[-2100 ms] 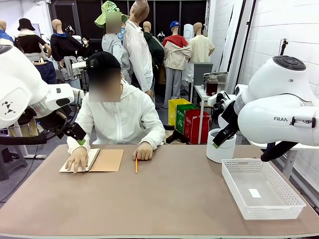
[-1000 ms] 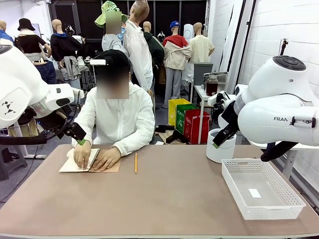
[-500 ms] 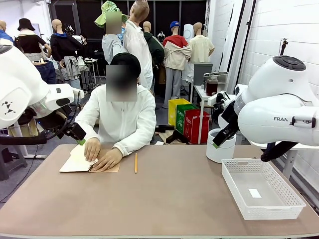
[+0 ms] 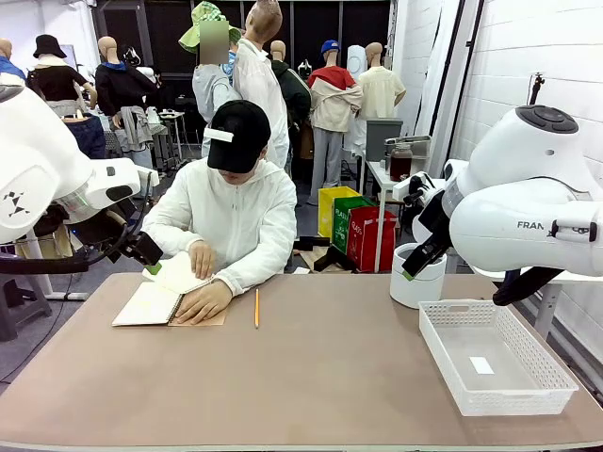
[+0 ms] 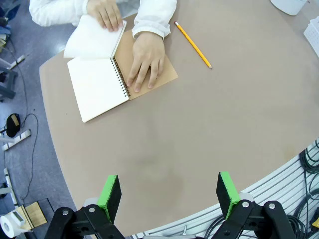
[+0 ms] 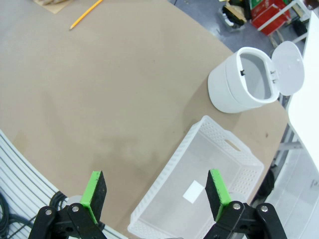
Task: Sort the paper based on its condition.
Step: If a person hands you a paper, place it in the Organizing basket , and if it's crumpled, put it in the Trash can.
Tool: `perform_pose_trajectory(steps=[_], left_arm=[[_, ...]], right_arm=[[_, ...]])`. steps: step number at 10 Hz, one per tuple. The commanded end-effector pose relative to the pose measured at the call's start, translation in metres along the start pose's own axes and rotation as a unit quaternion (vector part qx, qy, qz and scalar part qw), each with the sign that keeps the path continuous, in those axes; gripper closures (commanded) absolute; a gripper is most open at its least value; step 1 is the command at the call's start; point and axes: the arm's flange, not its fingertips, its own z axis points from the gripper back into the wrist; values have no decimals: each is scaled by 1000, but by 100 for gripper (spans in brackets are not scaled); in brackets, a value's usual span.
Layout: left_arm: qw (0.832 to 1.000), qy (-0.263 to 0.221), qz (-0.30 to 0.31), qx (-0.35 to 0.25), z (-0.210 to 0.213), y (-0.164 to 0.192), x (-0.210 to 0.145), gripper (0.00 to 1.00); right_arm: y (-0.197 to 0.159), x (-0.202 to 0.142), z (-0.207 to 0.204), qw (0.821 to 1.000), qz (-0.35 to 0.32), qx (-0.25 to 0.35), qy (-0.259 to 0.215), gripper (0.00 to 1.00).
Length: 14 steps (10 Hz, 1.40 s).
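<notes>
A spiral notebook (image 5: 99,82) with a brown cover lies open at the far left of the table (image 4: 311,377). The person lifts one white page (image 4: 177,273) (image 5: 93,39) with one hand and presses the cover down with the other hand (image 5: 146,59). Loose paper is out of view; the white pages here are bound in the notebook. My left gripper (image 5: 168,195) is open and empty, high above the table's near left part (image 4: 152,266). My right gripper (image 6: 155,193) is open and empty too, hanging over the near right side beside the basket (image 4: 408,272).
A yellow pencil (image 4: 256,308) (image 5: 193,45) lies right of the notebook. A white mesh basket (image 4: 528,386) (image 6: 164,199) holding a small white label stands at the right. Behind it is a white bin (image 4: 415,282) (image 6: 234,92) with its lid open.
The person bent over the notebook, put one hand on the brown cover and raised a page off the open spread with the other. Neither arm has moved.
</notes>
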Motion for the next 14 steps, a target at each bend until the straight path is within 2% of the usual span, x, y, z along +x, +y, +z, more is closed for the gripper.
perform_pose_trajectory(steps=[1,14], left_arm=[[1000,-1,0,0,1,0,0,0],[1000,-1,0,0,1,0,0,0]], right_arm=[[0,0,0,1000,0,0,0,0],[0,0,0,1000,0,0,0,0]])
